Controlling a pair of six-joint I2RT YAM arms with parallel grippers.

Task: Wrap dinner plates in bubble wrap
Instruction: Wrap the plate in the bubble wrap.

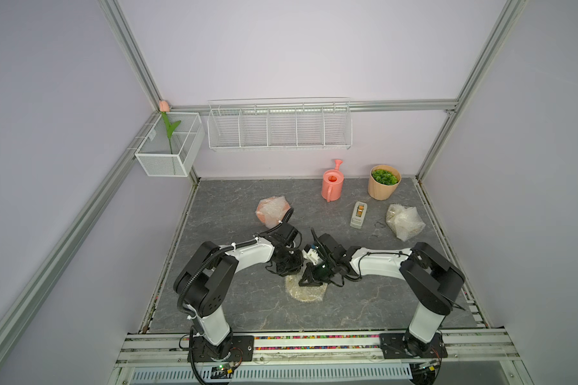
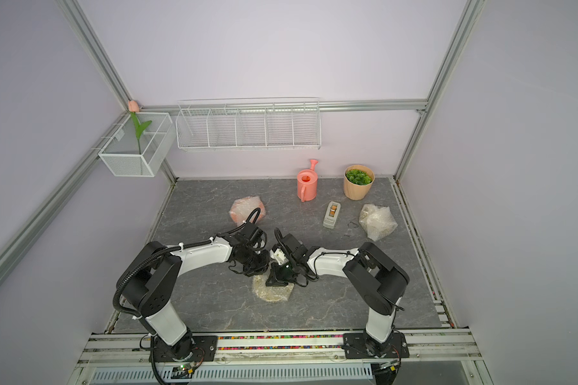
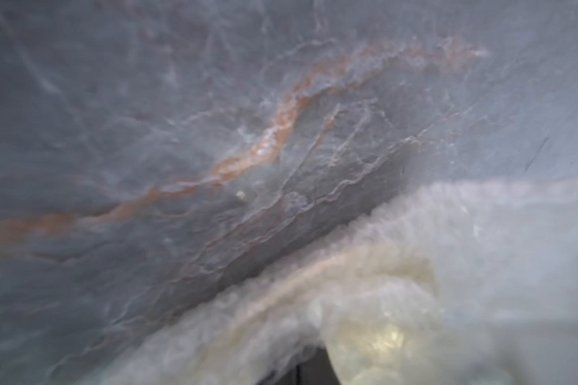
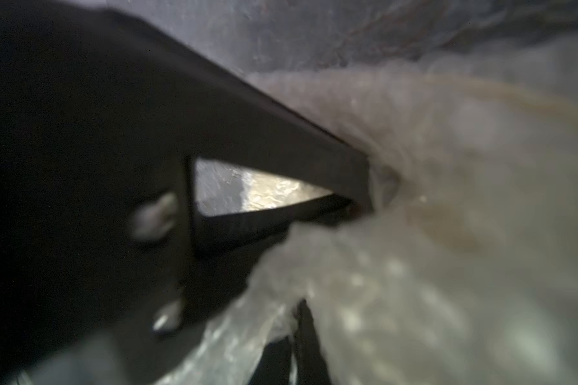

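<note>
Top views: left gripper (image 1: 286, 268) and right gripper (image 1: 310, 279) meet tip to tip over a crumpled sheet of clear bubble wrap (image 1: 317, 295). It covers a yellowish round plate (image 1: 299, 290) near the middle of the grey marbled tabletop (image 1: 234, 300). An orange plate (image 1: 270, 210), wrapped, lies behind the left arm. A whitish wrapped bundle (image 2: 377, 221) lies far right, near a grey tape dispenser (image 1: 358, 215).

Left wrist: blurred wrap close up, yellowish plate showing through. Claw closed; whether it grips the wrap, cannot tell.

Right wrist: black fingers (image 4: 274, 133) pinched together on the wrap.
</note>
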